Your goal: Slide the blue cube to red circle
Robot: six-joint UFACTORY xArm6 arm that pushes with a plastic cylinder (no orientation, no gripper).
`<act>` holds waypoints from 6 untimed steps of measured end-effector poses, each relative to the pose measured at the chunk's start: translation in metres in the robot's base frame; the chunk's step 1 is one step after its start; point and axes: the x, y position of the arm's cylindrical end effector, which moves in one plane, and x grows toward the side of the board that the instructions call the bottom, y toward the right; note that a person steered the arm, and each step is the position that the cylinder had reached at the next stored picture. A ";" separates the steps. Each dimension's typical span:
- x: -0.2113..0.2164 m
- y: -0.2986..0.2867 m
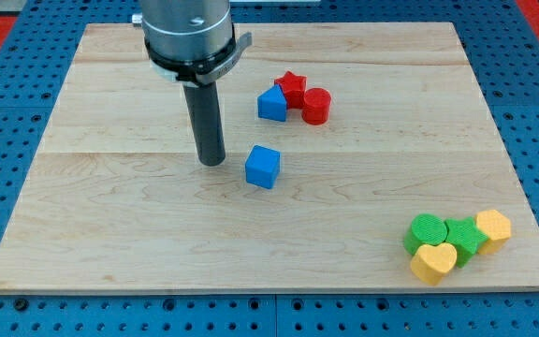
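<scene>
The small blue cube (262,167) sits alone near the middle of the pale wooden counter (110,225), apart from everything else; its target, the short red cylinder (316,106) that I take for the red circle, stands toward the view's top and right of it, with bare wood between them. That cylinder is pressed into a tight cluster: a red star-shaped block (292,87) touches it on the view's left, and a blue triangular block (271,103) sits against the star, nearest the cube. My tip (212,161) rests just beside the cube on the view's left, at about the same height in the view, not quite touching as far as I can tell; there are no fingers on this rig to spread or press together, only the straight dark rod. I judge that position sensible, since a push from the left drives the cube rightward; to reach the cylinder I would need to come from lower left, or the cube may strike the blue triangle first. Well apart, at the view's bottom right, lie two green blocks (445,234), a yellow heart (433,263) and another yellow block (493,227), huddled together and out of the way.
</scene>
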 end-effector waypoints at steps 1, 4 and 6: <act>0.019 0.042; 0.066 0.088; 0.028 0.076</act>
